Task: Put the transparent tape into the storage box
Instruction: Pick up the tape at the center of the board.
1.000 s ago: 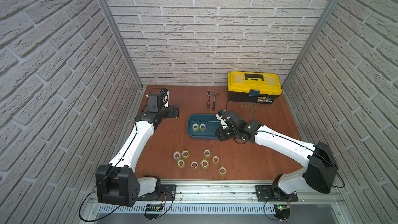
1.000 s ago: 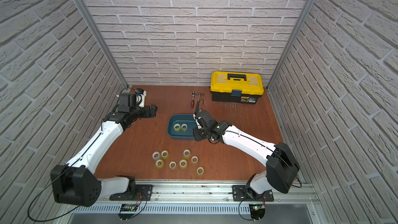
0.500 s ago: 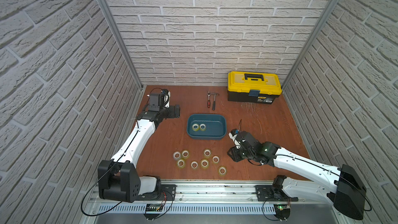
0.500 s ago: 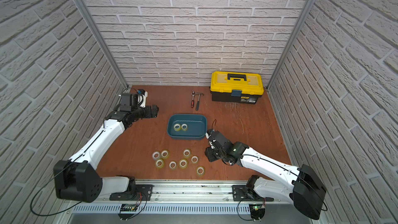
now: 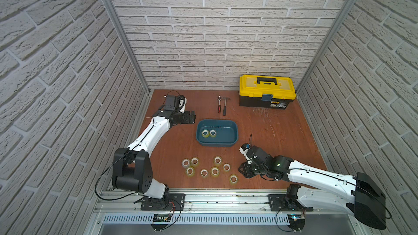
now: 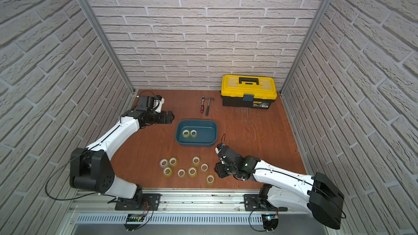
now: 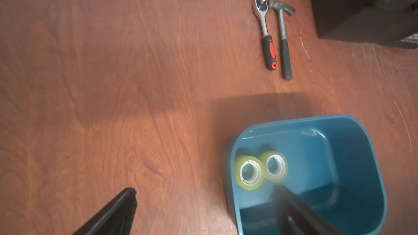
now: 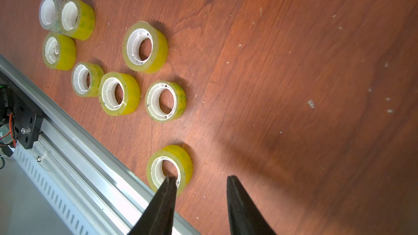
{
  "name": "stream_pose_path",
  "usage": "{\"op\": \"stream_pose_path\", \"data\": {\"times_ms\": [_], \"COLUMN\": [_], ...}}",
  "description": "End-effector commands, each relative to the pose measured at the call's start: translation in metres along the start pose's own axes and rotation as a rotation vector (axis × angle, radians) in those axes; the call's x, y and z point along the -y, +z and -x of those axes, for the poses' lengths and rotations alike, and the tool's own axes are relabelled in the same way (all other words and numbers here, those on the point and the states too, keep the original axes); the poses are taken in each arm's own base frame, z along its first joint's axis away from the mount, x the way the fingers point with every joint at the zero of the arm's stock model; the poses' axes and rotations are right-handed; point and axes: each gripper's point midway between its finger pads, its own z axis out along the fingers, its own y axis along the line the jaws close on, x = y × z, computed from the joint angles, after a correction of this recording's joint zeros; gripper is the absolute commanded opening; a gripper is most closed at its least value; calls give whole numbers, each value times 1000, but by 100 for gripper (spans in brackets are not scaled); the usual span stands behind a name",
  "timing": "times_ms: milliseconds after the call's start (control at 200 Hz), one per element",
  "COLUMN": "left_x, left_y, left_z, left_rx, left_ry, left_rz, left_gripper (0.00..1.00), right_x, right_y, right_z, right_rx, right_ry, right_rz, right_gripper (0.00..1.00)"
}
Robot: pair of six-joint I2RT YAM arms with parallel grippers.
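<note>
- The surface (image 5: 282,136) is red-brown wood grain, enclosed by brick-pattern walls. The storage box (image 5: 226,134) sits near its middle, and fine scratches mark the board to the right of the storage box.
- The left arm (image 5: 150,135) reaches along the left of the storage box. The right arm (image 5: 316,177) lies low on its near right, well apart from it.
- The toolbox (image 5: 267,93), black with a closed yellow lid and a black handle, stands beyond the storage box to the right, well apart.
- The storage box is a shallow teal-blue tub with rounded corners, open-topped and flat on the surface.
- The left hand (image 7: 204,191) is spread wide and empty, just outside the storage box's far left corner in both top views. In the left wrist view one finger shows against bare surface, the other against the tub's interior.
- The right hand (image 8: 201,178) has its fingers parted and grips nothing. It is on the near right of the storage box.
- The hammer (image 5: 225,106) and the ratchet wrench (image 5: 219,104) lie side by side beyond the storage box, heads pointing away from it.
- Two rolls of transparent tape (image 5: 205,133) lie flat inside the storage box at its left end, touching each other.
- Eight loose rolls (image 5: 214,171) lie flat on the surface on the near side of the storage box. In the right wrist view a right fingertip overlaps the core of the outlying roll (image 8: 184,162); contact cannot be confirmed.
</note>
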Motion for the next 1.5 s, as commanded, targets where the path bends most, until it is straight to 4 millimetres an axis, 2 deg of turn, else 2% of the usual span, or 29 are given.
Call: {"op": "stream_pose_path", "data": {"times_ms": [0, 270, 410, 595, 720, 800, 995, 1130, 1235, 1495], "left_x": [9, 6, 6, 5, 3, 2, 2, 4, 12, 21], "left_y": [-5, -12, -13, -16, -19, -20, -25, -29, -36, -58], "left_z": [3, 6, 7, 9, 9, 10, 12, 15, 19, 28], "left_rx": [-2, 21, 24, 33, 42, 44, 63, 85, 132, 240], "left_ry": [18, 28, 30, 33, 38, 41, 41, 47, 58, 98], "left_rz": [-19, 6, 10, 17, 30, 41, 43, 35, -3, -27], "left_gripper": [98, 98, 98, 98, 98, 98, 98, 98, 98, 98], "right_x": [-13, -16, -12, -18, -12, -10, -9, -7, -9, -23], "right_y": [8, 23, 29, 34, 38, 43, 49, 38, 20, -28], "right_z": [-3, -18, -19, -17, -22, -25, -27, -19, -6, 41], "right_rx": [3, -57, -69, -84, -103, -113, -141, -99, -48, 78], "right_ry": [1, -60, -69, -99, -101, -98, -101, -97, -110, -153], "right_rz": [29, -48, -97, -129, -178, -194, -213, -228, -236, -235], "right_gripper": [43, 43, 43, 43, 42, 39, 23, 13, 8, 6]}}
